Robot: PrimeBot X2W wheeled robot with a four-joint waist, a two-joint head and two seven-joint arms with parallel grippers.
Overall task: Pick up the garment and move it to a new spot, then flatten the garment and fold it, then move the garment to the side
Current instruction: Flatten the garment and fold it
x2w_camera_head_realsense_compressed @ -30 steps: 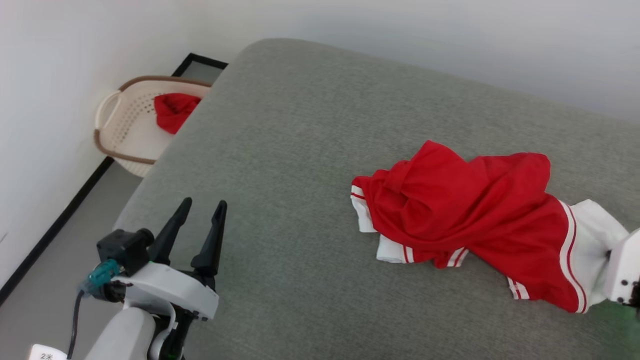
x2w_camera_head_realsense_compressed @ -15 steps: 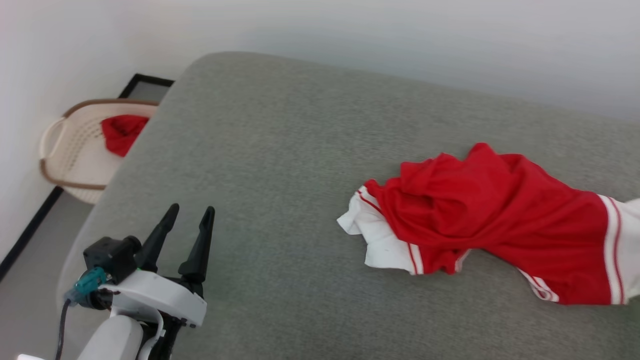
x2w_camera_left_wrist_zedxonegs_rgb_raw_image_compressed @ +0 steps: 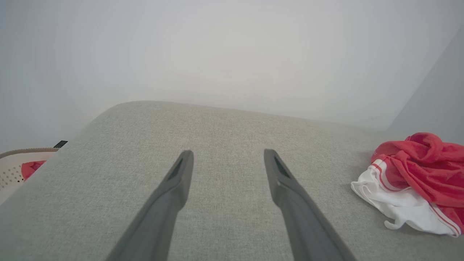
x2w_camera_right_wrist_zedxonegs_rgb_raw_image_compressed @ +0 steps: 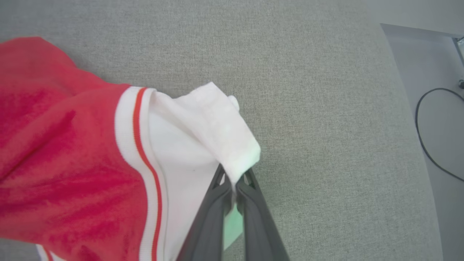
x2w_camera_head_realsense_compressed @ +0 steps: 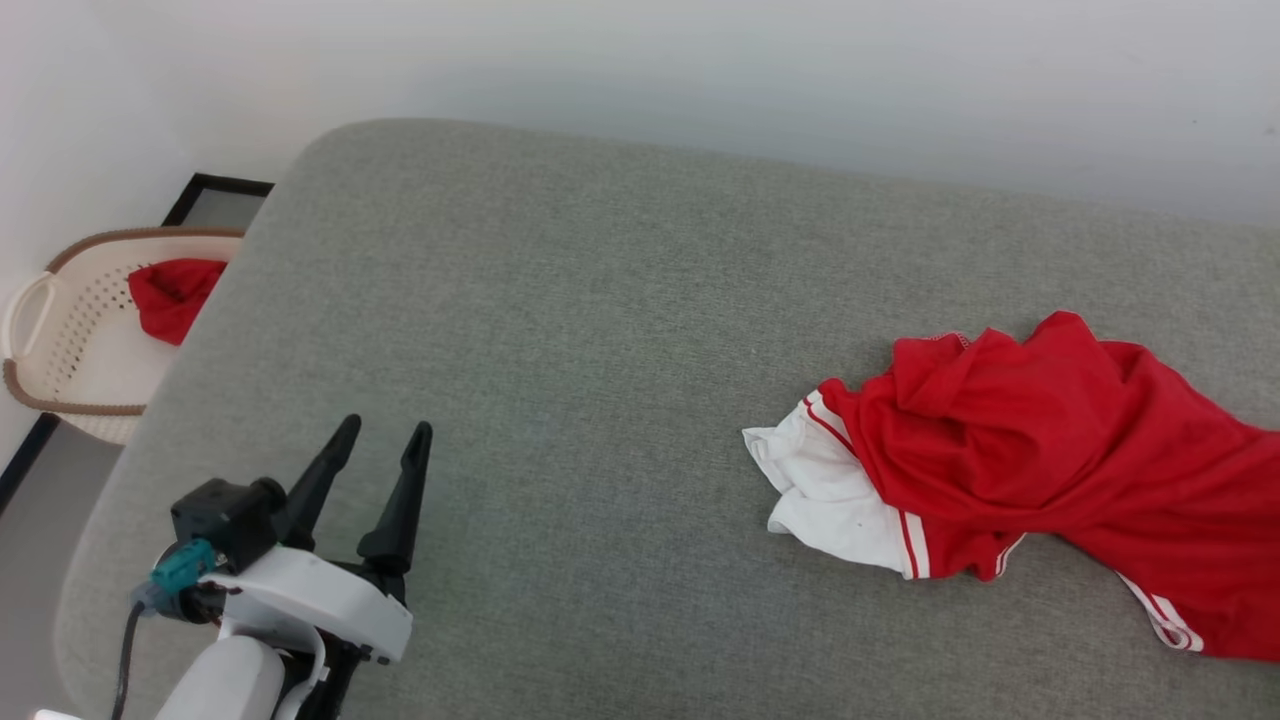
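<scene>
While right jaws pinch the garment (x2w_camera_right_wrist_zedxonegs_rgb_raw_image_compressed: 58, 152) by its sleeve edge, left jaws gape — cushion (x2w_camera_head_realsense_compressed: 600, 350) between.

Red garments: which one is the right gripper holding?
The garment on the grey cushion, its white sleeve in the right gripper; the red cloth lies in the basket.

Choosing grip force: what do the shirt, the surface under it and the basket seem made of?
Red shirt: thin soft knit, matte; it bunches in limp folds. Grey surface: woven upholstery cloth, heathered grain, probably padded. Basket: likely cream plastic, punched holes, brown rim.
</scene>
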